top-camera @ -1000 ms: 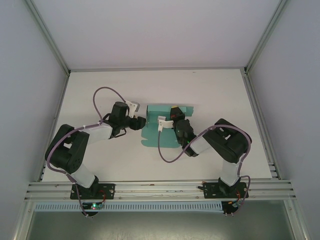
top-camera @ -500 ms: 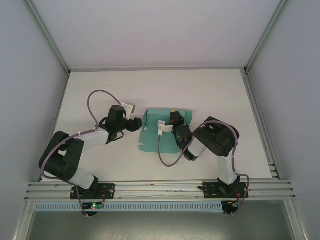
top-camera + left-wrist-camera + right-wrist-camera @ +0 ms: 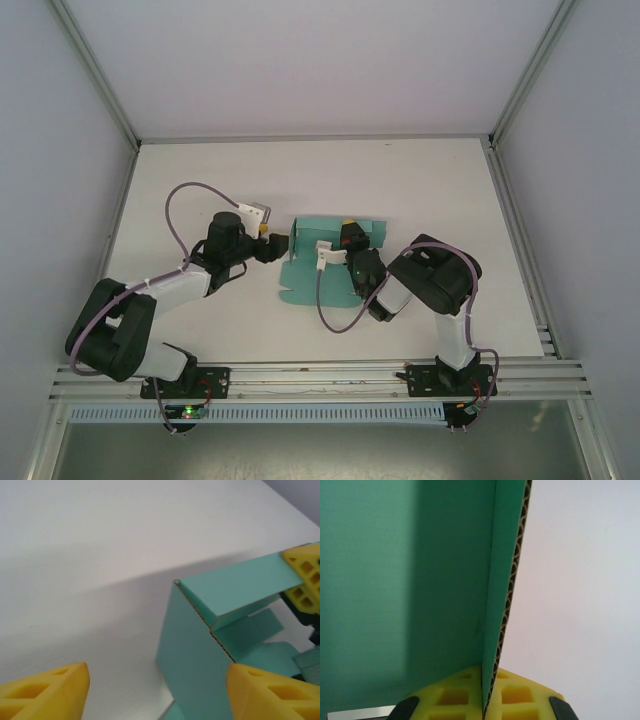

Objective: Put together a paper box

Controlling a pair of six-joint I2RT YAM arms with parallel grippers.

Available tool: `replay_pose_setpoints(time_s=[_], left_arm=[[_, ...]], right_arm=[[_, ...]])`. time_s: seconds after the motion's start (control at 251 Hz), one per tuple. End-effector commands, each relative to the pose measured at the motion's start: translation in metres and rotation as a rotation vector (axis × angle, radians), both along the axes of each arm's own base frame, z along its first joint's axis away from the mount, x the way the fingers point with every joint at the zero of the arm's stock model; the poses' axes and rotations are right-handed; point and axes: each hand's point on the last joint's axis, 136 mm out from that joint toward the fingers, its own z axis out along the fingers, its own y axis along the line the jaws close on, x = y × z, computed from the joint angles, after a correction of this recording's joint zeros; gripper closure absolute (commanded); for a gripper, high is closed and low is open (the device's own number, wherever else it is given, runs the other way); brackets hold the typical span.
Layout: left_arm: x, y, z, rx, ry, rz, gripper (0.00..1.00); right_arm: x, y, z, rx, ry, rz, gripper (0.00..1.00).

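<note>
One paper box (image 3: 303, 275), teal and partly folded, is seen near the middle of the desk (image 3: 200, 180), flanked by two end effectors. The left end effector (image 3: 275, 243) is spread open just beside the box's left wall. The right end effector (image 3: 347, 226) is clamped on the far wall. In the right wrist view, the wall's corrugated edge is seen pinched between yellow pads (image 3: 520, 695), a detail too small to make out from above.

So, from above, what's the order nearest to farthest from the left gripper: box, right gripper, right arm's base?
From the left gripper:
1. The box, just to its right.
2. The right gripper, further right, pinching the box's far wall.
3. The right arm's base, near edge, right side.
</note>
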Motion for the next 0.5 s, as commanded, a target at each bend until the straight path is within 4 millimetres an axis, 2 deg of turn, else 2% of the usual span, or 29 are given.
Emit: replay_pose_setpoints(time_s=[0.0, 0.052, 0.243, 0.379, 0.495], left_arm=[[-0.001, -0.027, 0.004, -0.08, 0.016, -0.115, 0.31], [0.001, -0.032, -0.002, -0.084, 0.038, -0.13, 0.35], [0.001, -0.048, -0.022, -0.061, 0.084, -0.182, 0.36], [0.007, -0.05, -0.036, 0.01, 0.072, -0.164, 0.38], [0.009, -0.052, -0.045, 0.067, 0.069, -0.169, 0.38]], right_arm=[[-0.001, 0.003, -0.003, -0.038, 0.021, -0.006, 1.0], [-0.002, 0.004, -0.004, -0.039, 0.024, -0.006, 1.0], [-0.004, 0.004, -0.006, -0.035, 0.046, -0.008, 1.0], [-0.009, 0.006, -0.007, -0.041, 0.054, 0.008, 1.0], [-0.015, 0.008, -0.015, -0.065, 0.094, 0.021, 1.0]])
